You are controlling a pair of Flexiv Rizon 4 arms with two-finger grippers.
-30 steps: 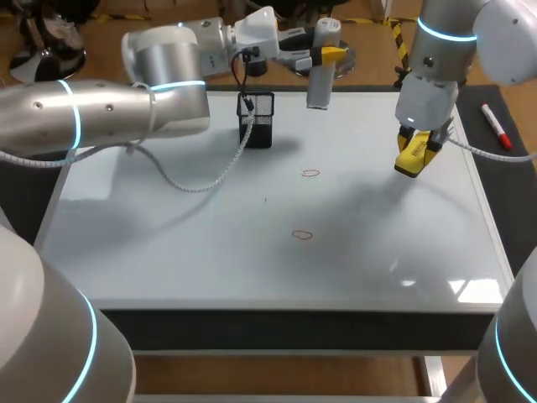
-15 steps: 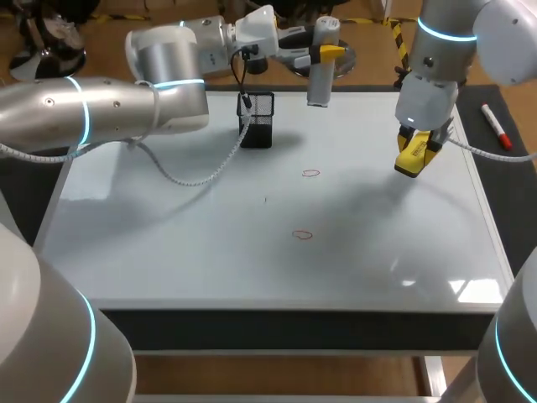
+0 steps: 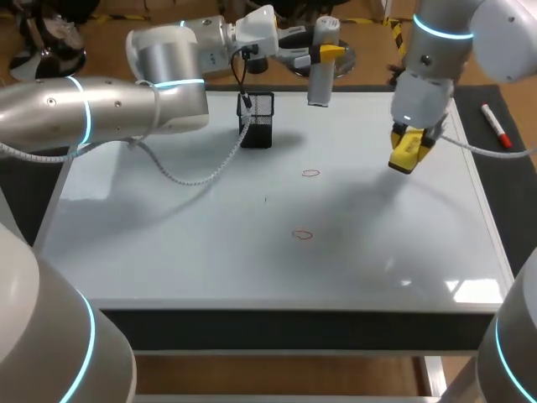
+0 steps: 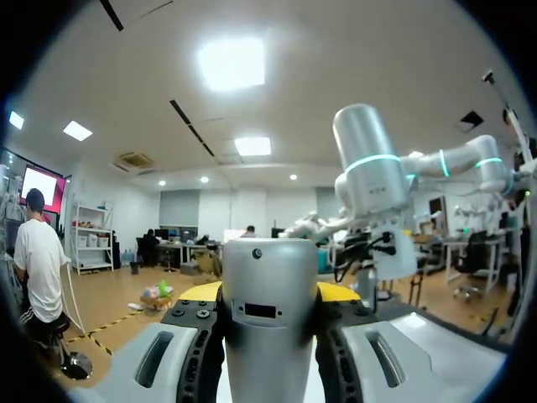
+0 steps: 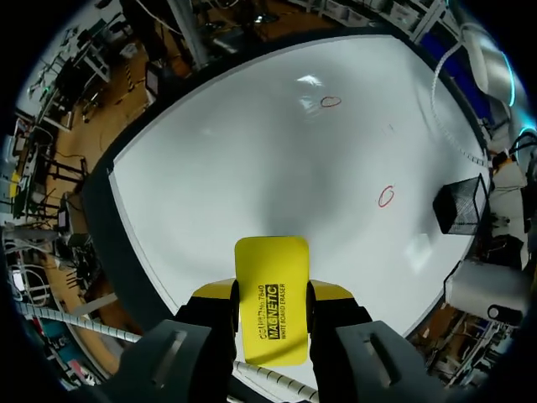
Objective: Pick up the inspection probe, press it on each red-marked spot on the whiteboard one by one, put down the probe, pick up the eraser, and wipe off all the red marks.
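Note:
The whiteboard (image 3: 168,243) carries two small red marks, one near its middle (image 3: 311,174) and one closer to the front (image 3: 302,235). Both red marks (image 5: 331,102) (image 5: 386,196) lie to the left of my right gripper. My left gripper (image 3: 329,54) is raised over the board's back edge, shut on the grey cylindrical inspection probe (image 3: 320,74), which hangs upright. In the left wrist view the probe (image 4: 270,323) fills the space between the fingers. My right gripper (image 3: 406,151) hovers above the board's right part, shut on the yellow eraser (image 5: 270,309).
A black mesh holder (image 3: 257,117) stands on the board's back, left of the probe, with the left arm's cable passing in front of it. A red marker pen (image 3: 497,126) lies on the dark mat right of the board.
My right gripper has shifted slightly back and left with the eraser in it. The left arm drew back a little earlier and has held still since, with the probe.

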